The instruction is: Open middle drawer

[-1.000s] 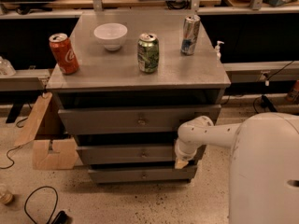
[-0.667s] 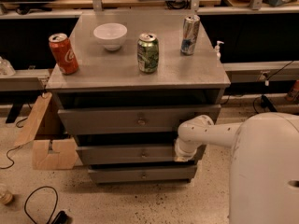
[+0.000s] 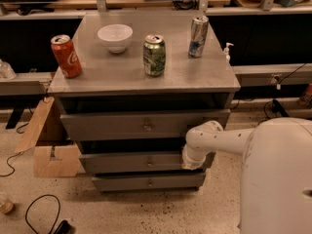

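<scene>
Plainly, the robot's gripper sits low at the right end of the wide, shallow grey metal middle drawer, tucked under the white, rounded wrist of the arm. It is closed, but whether on anything I cannot tell. The drawer lies in the grey metal bench, between the taller-fronted grey top drawer and the narrow grey bottom drawer. Its small round centre knob is well to the left of the gripper.

The main risk, as I judge it, is an off-centre pull: hauling from the right corner rather than the knob could skew the drawer in its runners and jam it, or let the hold slip off the edge. A jerk could also rock the bench and upset the red cola can, the green drink can or the tall silver-blue can; the white bowl looks steadier.

The speckled floor in front of the drawers looks open for the drawer's travel. The brown cardboard box stands to the left, beside the bench, and the robot's large white body crowds the right front corner
</scene>
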### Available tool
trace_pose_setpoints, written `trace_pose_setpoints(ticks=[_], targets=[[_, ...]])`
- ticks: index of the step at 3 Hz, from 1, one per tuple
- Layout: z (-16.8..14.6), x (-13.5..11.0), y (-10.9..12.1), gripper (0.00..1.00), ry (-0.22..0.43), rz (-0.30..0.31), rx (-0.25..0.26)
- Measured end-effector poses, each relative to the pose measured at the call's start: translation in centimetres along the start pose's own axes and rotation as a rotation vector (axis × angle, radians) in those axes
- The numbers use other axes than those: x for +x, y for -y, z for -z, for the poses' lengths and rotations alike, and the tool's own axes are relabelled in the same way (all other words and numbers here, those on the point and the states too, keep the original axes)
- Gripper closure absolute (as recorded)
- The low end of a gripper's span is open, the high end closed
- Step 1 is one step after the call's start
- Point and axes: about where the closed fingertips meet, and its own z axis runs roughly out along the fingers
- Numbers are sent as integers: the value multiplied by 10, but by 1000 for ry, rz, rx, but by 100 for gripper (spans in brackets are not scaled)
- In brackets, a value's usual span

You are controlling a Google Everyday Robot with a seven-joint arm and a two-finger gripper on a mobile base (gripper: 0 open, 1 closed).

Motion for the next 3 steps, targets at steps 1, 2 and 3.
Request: trace_pose_setpoints(ticks=[1, 2, 3], targets=[[2, 0, -2, 100, 0, -2, 0], [9, 0, -10, 100, 0, -8, 2], [16, -1, -9, 100, 0, -8, 2]])
